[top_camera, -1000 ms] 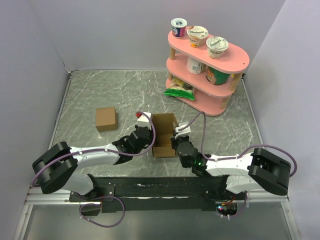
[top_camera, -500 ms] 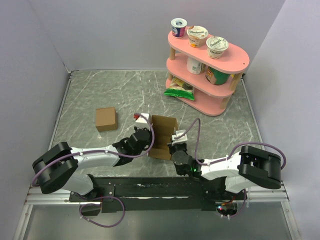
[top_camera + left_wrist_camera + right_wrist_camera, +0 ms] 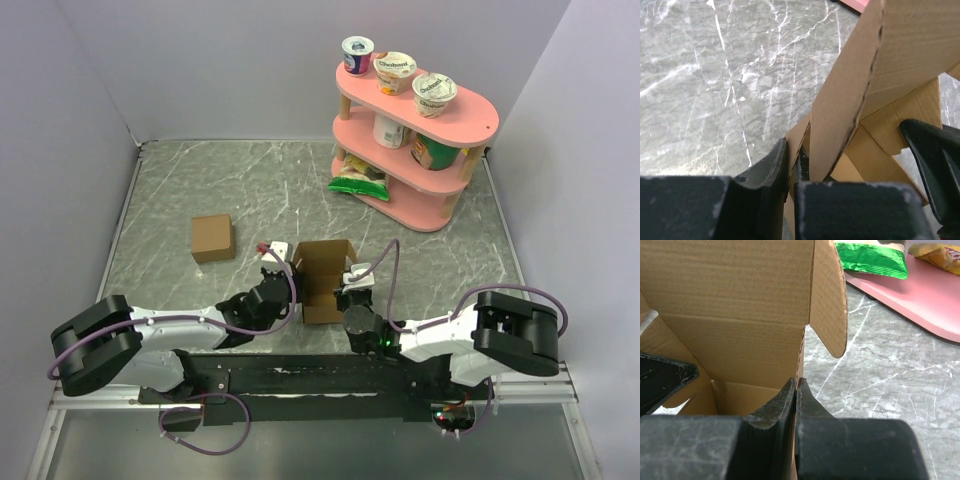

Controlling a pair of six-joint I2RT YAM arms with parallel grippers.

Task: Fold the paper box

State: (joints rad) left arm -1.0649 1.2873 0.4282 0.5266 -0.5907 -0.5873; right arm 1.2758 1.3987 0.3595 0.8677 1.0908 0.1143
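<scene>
Paper box [image 3: 325, 280]: open-topped carton on the surface [image 3: 220, 190], between the arms. Left tool [image 3: 791, 160] pinches its left wall. Right tool [image 3: 796, 387] is clamped on the right wall's edge. Probably light; panels stiff, creases yielding. Best gripped on walls beside creases.

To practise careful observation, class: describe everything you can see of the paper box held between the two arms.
The paper box is plain brown corrugated cardboard, part-folded into a small open-topped carton, with crease lines and a rounded flap standing up. It stands upright on the grey marbled table, close to the arms' bases. The left hand pinches its left wall and the right hand pinches its right wall.
</scene>
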